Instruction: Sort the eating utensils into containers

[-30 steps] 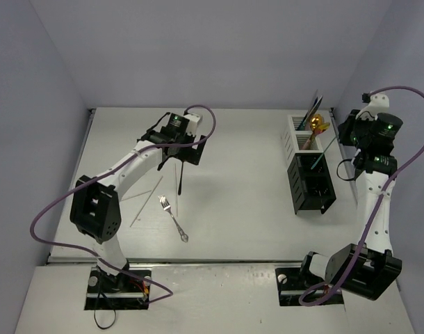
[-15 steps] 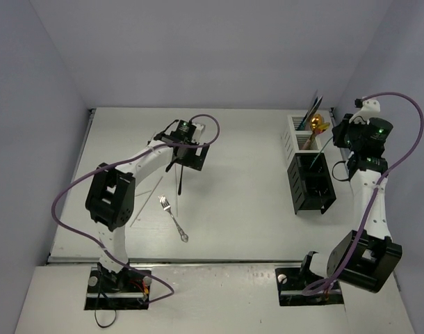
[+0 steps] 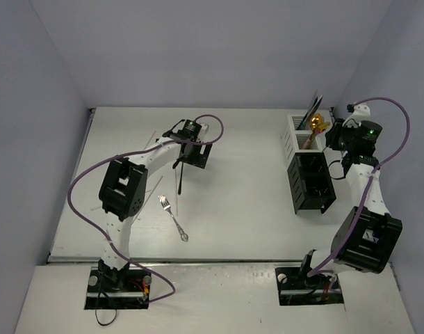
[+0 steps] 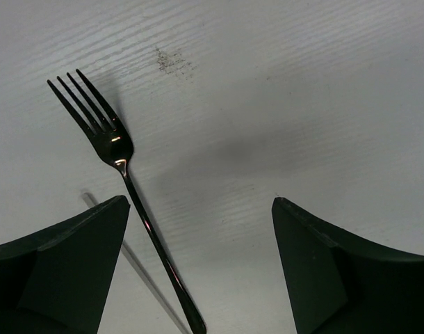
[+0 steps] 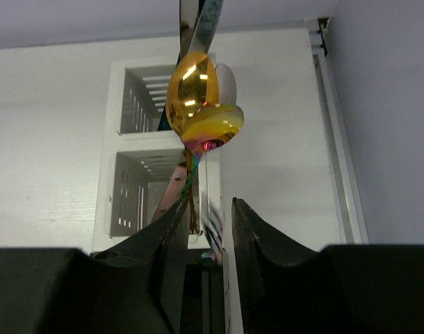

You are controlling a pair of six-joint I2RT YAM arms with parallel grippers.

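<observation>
The handle of the dark fork [image 4: 121,163] runs off the bottom edge. At lower centre, a blurred sliver [image 5: 213,224] between the right gripper [image 5: 208,209] fingers is unidentifiable.

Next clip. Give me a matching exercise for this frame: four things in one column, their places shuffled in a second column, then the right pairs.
Things
1. dark fork
2. silver fork
3. gold spoon
4. black container

Places
A. stands in the white container
B. lies flat on the table, no gripper over it
C. right beside the white container, on its near side
D. lies on the table below the open left gripper

Pairs: 1-D, 2-B, 3-A, 4-C
</observation>
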